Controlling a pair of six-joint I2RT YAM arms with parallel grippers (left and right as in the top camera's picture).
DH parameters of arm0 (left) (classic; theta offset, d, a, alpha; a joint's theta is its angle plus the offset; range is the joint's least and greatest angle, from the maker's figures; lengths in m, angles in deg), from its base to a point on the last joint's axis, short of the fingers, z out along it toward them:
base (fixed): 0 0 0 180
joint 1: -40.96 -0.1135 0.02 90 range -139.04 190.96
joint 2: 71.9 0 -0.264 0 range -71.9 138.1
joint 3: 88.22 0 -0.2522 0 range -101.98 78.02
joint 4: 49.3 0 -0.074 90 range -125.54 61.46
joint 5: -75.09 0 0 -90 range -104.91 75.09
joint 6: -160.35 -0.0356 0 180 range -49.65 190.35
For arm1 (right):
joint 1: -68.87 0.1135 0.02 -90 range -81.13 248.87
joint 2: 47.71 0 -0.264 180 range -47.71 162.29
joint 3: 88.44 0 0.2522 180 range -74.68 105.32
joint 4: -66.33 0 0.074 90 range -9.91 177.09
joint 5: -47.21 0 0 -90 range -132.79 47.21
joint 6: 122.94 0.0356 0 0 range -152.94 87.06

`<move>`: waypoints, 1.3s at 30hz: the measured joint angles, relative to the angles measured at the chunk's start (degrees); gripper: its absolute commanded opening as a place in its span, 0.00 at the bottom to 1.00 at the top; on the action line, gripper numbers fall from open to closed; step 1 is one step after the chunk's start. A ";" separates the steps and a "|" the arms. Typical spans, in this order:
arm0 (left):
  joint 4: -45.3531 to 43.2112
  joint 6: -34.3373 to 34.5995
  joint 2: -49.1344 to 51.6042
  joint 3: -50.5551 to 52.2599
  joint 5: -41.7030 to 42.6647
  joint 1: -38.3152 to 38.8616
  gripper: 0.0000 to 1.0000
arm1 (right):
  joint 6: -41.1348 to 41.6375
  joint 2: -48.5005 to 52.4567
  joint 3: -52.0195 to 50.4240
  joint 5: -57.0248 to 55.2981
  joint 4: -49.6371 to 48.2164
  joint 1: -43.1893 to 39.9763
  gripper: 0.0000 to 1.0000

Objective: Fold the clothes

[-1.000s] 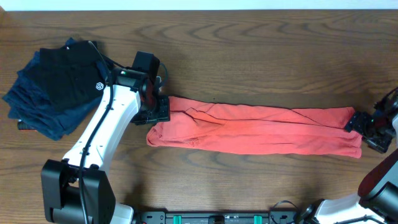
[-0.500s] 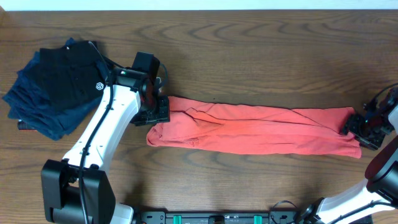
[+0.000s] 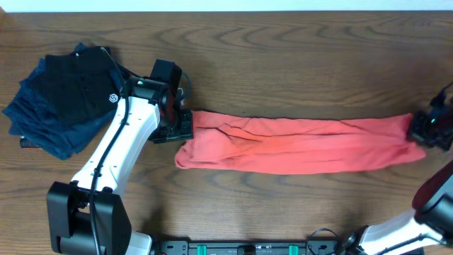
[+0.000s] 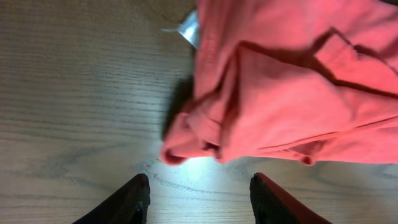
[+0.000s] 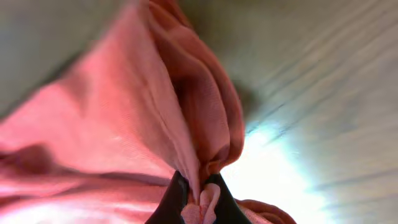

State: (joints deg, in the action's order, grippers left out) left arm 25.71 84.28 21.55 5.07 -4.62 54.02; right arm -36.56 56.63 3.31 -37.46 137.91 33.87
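Here, a red-orange T-shirt (image 3: 297, 144) lies bunched into one long, narrow band across the middle of a dark wooden table (image 3: 283, 57), running from left to right. From overhead no lettering shows on it, only soft lengthwise creases. At its right end the right gripper (image 3: 425, 131) is clenched on the cloth, near the table's right edge; the right wrist view makes this plain, with the two dark fingertips pressed together at the bottom of the picture and a ridge of red fabric pinched between them, rising away in folds. At the shirt's left end sits the left gripper (image 3: 180, 127), on the end of a white arm. Overhead hides its fingers, but the left wrist view shows them parted with bare wood between them, grasping nothing; the crumpled end of the shirt lies just beyond their tips. That same close view also shows a small pale tag (image 4: 189, 28) poking out at the shirt's edge, which cannot be made out from above. Well apart, in the table's far left corner, rests a stack of dark garments (image 3: 42, 117), navy under black, the top one bearing a small white logo (image 3: 112, 98).
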 measured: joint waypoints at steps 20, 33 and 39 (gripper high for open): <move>0.37 0.00 0.00 0.00 0.00 0.00 0.56 | 6.99 -6.16 -0.52 0.07 4.11 37.00 0.04; 1.31 0.02 0.00 0.00 0.00 0.00 0.59 | 10.01 -3.02 -0.94 0.02 3.39 47.67 0.13; 1.31 0.00 0.00 0.00 0.00 0.00 0.59 | 9.73 -3.02 -0.94 0.70 3.39 50.42 0.25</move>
State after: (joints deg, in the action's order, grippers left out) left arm 27.02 84.28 21.55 5.07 -4.62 54.02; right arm -26.83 53.61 2.38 -36.76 141.30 84.29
